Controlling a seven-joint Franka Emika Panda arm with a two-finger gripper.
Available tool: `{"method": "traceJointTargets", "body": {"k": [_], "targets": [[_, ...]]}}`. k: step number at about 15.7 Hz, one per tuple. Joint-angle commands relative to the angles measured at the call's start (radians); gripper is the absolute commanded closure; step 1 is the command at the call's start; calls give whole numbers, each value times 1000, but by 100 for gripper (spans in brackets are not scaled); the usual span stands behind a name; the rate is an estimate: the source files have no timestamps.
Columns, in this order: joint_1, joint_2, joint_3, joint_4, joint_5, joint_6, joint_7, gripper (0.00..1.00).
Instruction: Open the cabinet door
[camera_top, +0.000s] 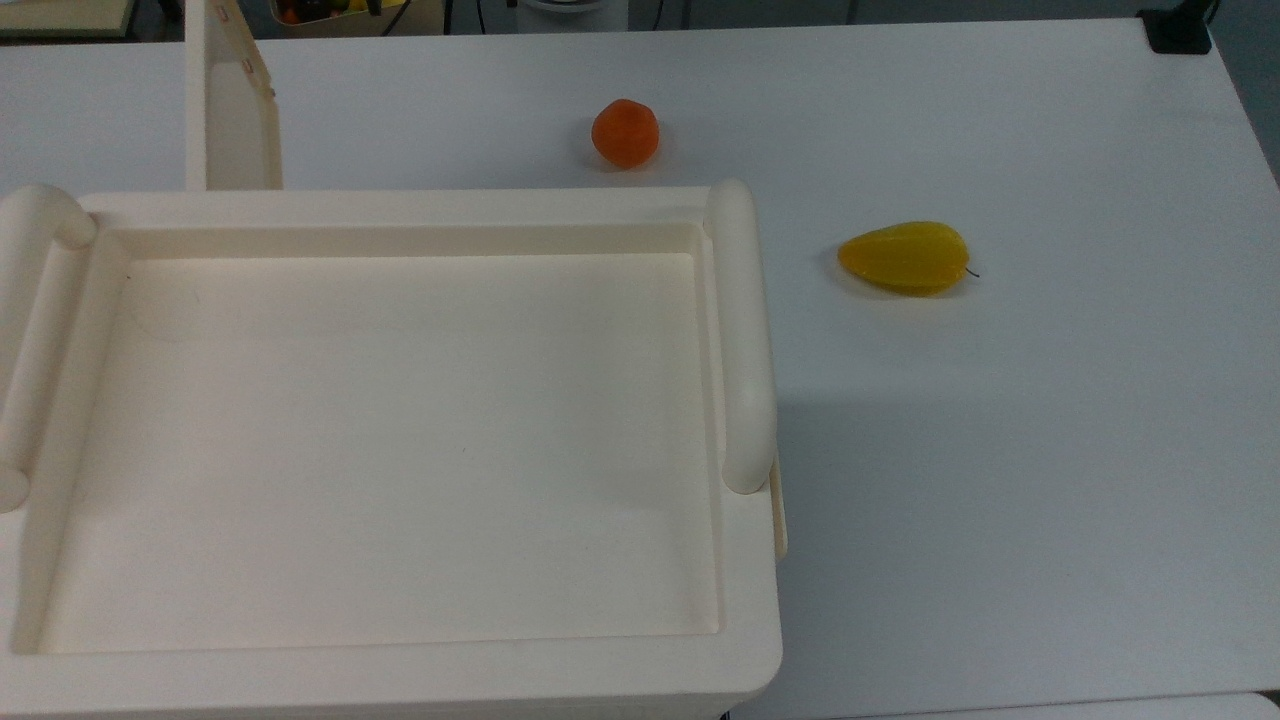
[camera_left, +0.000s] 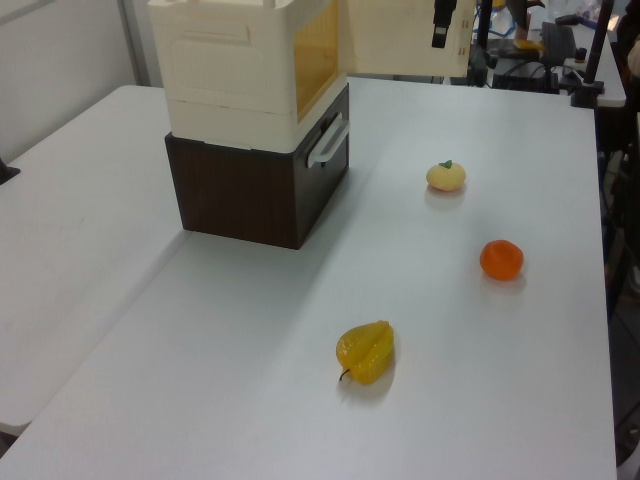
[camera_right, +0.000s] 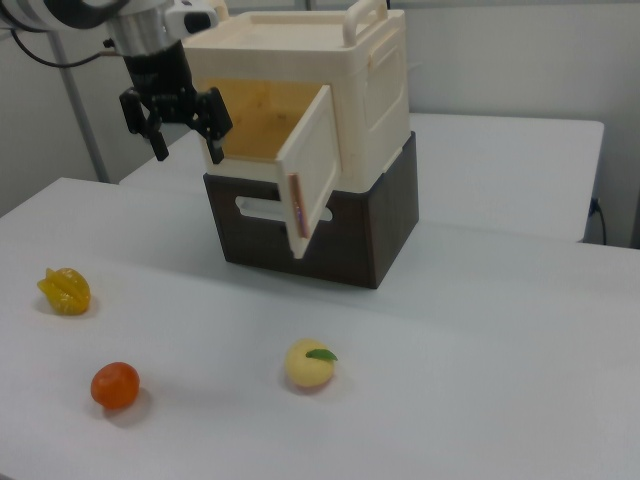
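Cream cabinet door (camera_right: 312, 165) stands swung wide; the hand (camera_right: 185, 140) hangs beside it, fingers spread, empty.

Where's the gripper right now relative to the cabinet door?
In the right view the gripper hangs at the upper left, just left of the open cabinet door and apart from its free edge, in front of the cream cabinet.

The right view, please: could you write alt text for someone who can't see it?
A cream cabinet on a dark brown base stands on a white table, its flat cream door swung open, with a black two-finger robot gripper open beside the opening. In front lie a yellow ridged fruit, a round orange fruit and a pale yellow peach.
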Motion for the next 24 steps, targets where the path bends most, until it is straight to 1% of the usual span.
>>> {"method": "traceJointTargets", "body": {"k": [1,6,8,19,20,23,24], "targets": [[14,-59,-6,-120,20,2,95,0],[25,-110,-2,-266,0,49,99,0],[22,-135,3,-300,-15,57,99,0],[5,-121,8,-297,-15,60,109,0],[-12,-122,21,-297,-15,59,111,0],[-95,-124,108,-297,-17,62,113,0],[-118,-124,130,-297,-17,62,113,0]]}}
